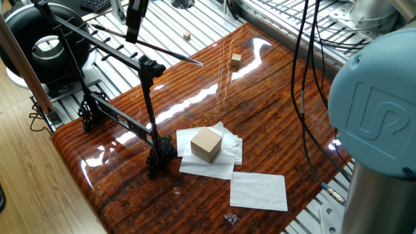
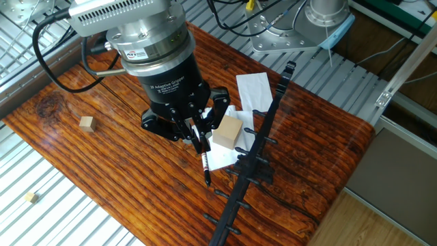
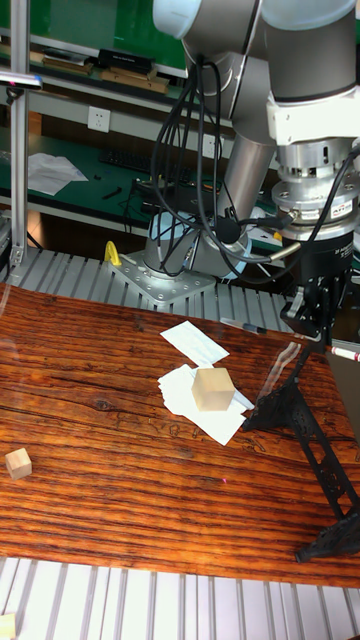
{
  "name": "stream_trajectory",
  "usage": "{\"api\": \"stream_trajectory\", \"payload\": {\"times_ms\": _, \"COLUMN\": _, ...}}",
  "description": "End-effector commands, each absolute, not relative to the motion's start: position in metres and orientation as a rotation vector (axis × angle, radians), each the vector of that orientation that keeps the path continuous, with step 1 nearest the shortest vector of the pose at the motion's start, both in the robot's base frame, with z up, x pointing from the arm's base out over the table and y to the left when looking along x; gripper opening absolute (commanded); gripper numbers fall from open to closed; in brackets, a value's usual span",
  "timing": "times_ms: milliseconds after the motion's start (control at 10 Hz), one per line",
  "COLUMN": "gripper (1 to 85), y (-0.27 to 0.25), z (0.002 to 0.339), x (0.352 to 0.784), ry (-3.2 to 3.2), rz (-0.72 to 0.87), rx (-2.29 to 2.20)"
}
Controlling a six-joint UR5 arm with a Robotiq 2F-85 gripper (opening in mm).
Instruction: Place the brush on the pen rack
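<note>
Gripper (image 2: 193, 134) clamped on brush (image 2: 203, 158), held roughly level in the air above the pen rack (image 2: 254, 160), tip pointing toward 4 o'clock. Level hold suits laying it across the pegs; contact with rack apparently none.

The pen rack (image 2: 254, 160) stands along one edge of the bench (image 2: 102, 150). The gripper (image 2: 196, 140) hangs just beside its slanted bar, jaws closed on the brush (image 2: 203, 162), above the bench. A large cube (image 2: 228, 131) sits on paper sheets (image 1: 259, 190) next to the rack. A small cube (image 2: 86, 123) lies well apart on the bench.
</note>
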State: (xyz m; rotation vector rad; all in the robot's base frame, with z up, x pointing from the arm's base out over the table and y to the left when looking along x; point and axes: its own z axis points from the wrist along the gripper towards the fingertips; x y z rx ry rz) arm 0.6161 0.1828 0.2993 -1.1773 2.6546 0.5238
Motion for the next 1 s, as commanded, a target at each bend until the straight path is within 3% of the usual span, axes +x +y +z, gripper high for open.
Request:
{"api": "stream_trajectory", "payload": {"times_ms": 0, "gripper": 1.3, "y": 0.184, "z": 0.303, "x": 0.616, "ry": 2.648, "rz": 0.531, "rx": -1.174}}
{"api": "stream_trajectory", "payload": {"times_ms": 300, "gripper": 1.3, "y": 0.199, "z": 0.31, "x": 0.613, "ry": 2.632, "rz": 0.621, "rx": -1.138}}
{"api": "stream_trajectory", "payload": {"times_ms": 900, "gripper": 1.3, "y": 0.205, "z": 0.309, "x": 0.621, "ry": 2.578, "rz": 0.65, "rx": -1.161}}
